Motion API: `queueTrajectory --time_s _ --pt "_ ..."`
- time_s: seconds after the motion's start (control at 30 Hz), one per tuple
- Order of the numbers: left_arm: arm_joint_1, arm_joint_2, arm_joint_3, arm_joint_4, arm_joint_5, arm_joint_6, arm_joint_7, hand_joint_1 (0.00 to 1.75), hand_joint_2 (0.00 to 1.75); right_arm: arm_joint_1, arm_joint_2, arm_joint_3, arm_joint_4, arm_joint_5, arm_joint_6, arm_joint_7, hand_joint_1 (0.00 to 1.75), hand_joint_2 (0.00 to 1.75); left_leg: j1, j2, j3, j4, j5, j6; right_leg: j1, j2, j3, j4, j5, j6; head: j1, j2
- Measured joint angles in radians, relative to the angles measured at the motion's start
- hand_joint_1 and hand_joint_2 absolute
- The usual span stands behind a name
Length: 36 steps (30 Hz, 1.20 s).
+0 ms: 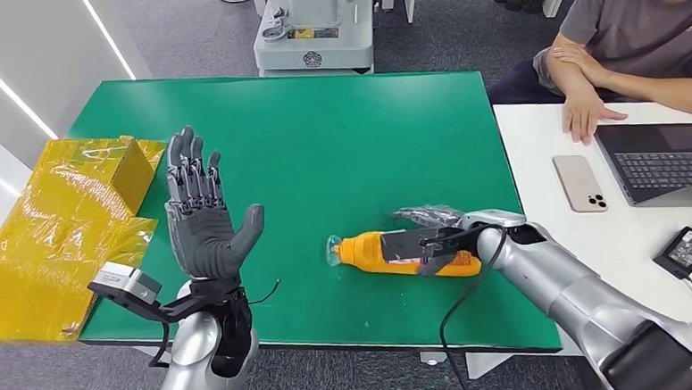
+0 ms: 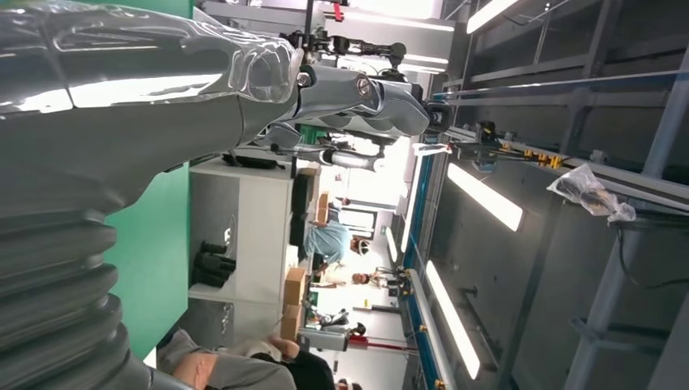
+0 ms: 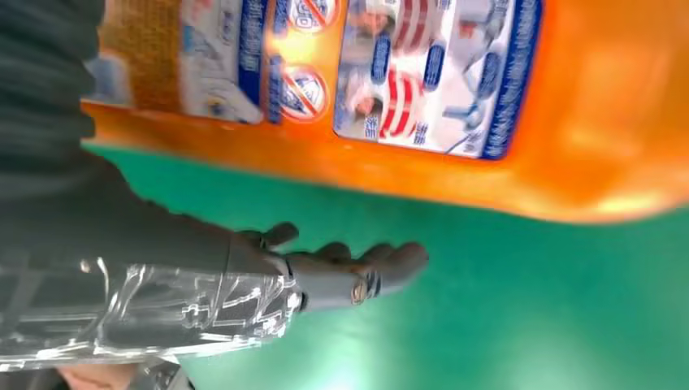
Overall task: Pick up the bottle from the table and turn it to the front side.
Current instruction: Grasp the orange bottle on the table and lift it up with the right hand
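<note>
Green table (image 1: 321,134): one orange bottle (image 1: 368,249) lying flat; right hand (image 1: 434,235) seemingly gripping it; left hand (image 1: 202,211) raised, fingers spread.

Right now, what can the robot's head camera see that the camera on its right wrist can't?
Head view alone: the raised left hand, yellow wrapped boxes, a phone, a laptop and a seated person. Right wrist view alone: the blue picture label on the bottle, close up. Both: the orange bottle, lying on the green table, and the right hand at it.
</note>
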Motion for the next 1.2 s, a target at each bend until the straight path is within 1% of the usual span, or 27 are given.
queueTrajectory --time_s 0.17,0.5,0.87,0.9,0.93,1.0,1.03,1.07,1.2 --pt "-0.003 0.001 -0.013 0.0 0.003 0.002 0.003 0.0 1.75 0.026 -0.023 0.015 0.005 0.007 -0.024 0.025 0.0 1.75 0.0 0.0 0.001 0.0 0.0 0.0 0.0 0.0 0.0 0.0 0.0 0.0 0.0 0.0" --pt "-0.027 0.001 -0.031 0.018 0.026 0.012 0.014 0.0 1.75 0.059 -0.068 0.017 0.004 0.014 -0.061 0.04 0.0 1.75 0.0 0.0 0.006 0.0 0.0 0.0 0.0 0.0 0.006 -0.001 0.0 0.001 0.0 0.0" --pt "-0.039 0.002 -0.046 0.044 0.04 0.012 0.013 0.0 1.75 0.078 -0.087 0.016 -0.008 0.024 -0.092 0.055 0.0 1.75 0.0 0.0 0.012 0.0 -0.001 0.001 0.0 0.0 0.013 -0.002 0.0 0.001 0.0 0.0" --pt "-0.039 0.003 -0.046 0.046 0.042 0.012 0.013 0.0 1.75 0.081 -0.087 0.014 -0.011 0.026 -0.102 0.058 0.14 1.75 0.0 0.0 0.012 0.0 -0.001 0.001 0.0 0.0 0.013 -0.002 0.0 0.001 0.0 0.0" --pt "-0.039 0.004 -0.047 0.048 0.043 0.012 0.012 0.0 1.75 0.084 -0.088 0.013 -0.013 0.031 -0.112 0.062 0.48 1.75 0.0 0.0 0.012 0.0 -0.001 0.001 0.0 0.0 0.013 -0.002 0.0 0.002 0.0 0.0" --pt "-0.039 0.006 -0.047 0.05 0.046 0.014 0.01 0.0 1.75 0.089 -0.087 0.009 -0.016 0.046 -0.133 0.067 1.35 1.75 0.0 0.0 0.012 0.0 -0.001 0.001 0.0 0.0 0.014 -0.002 0.0 0.002 0.0 0.0" --pt "-0.039 0.008 -0.047 0.05 0.047 0.015 0.007 0.0 1.75 0.091 -0.087 0.008 -0.017 0.057 -0.145 0.069 1.65 1.75 0.0 0.0 0.012 0.0 -0.001 0.001 0.0 0.0 0.014 -0.002 0.0 0.002 0.0 0.0" --pt "-0.039 0.009 -0.047 0.051 0.049 0.017 0.004 0.0 1.75 0.093 -0.086 0.006 -0.018 0.067 -0.156 0.07 1.75 1.75 0.0 0.0 0.012 0.0 -0.001 0.001 0.0 0.0 0.014 -0.002 0.0 0.002 0.0 0.0" --pt "-0.039 0.011 -0.047 0.051 0.053 0.018 -0.005 0.0 1.75 0.099 -0.082 -0.003 -0.018 0.093 -0.189 0.072 1.75 1.75 0.0 0.0 0.012 0.0 -0.001 0.001 0.0 0.0 0.014 -0.002 0.001 0.002 0.0 0.0"
